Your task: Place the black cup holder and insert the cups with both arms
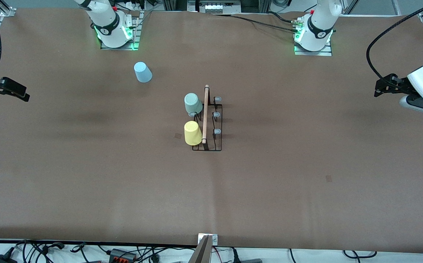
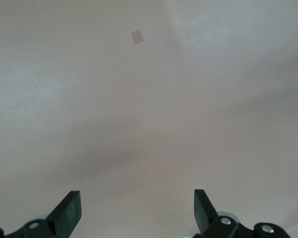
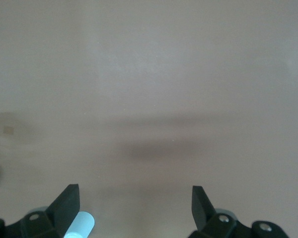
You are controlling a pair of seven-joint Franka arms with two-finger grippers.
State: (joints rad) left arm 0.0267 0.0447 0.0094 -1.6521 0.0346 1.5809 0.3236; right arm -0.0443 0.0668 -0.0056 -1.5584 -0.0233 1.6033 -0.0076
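Note:
The black cup holder (image 1: 217, 126) stands mid-table with its wooden rod handle (image 1: 205, 113) on top. The sage green cup (image 1: 193, 103) and the yellow cup (image 1: 193, 133) sit upside down on pegs on its right-arm side. The three pegs on the left-arm side are bare. The light blue cup (image 1: 143, 72) stands upside down on the table near the right arm's base; it also shows in the right wrist view (image 3: 82, 224). My left gripper (image 1: 379, 89) (image 2: 136, 210) is open and empty at the left arm's end. My right gripper (image 1: 23, 95) (image 3: 134, 208) is open and empty at the right arm's end.
Brown paper covers the table (image 1: 270, 190). Small tape squares lie on it (image 1: 178, 135) (image 1: 328, 178), one in the left wrist view (image 2: 137, 36). A camera mount (image 1: 206, 248) and cables (image 1: 50, 250) sit at the edge nearest the front camera.

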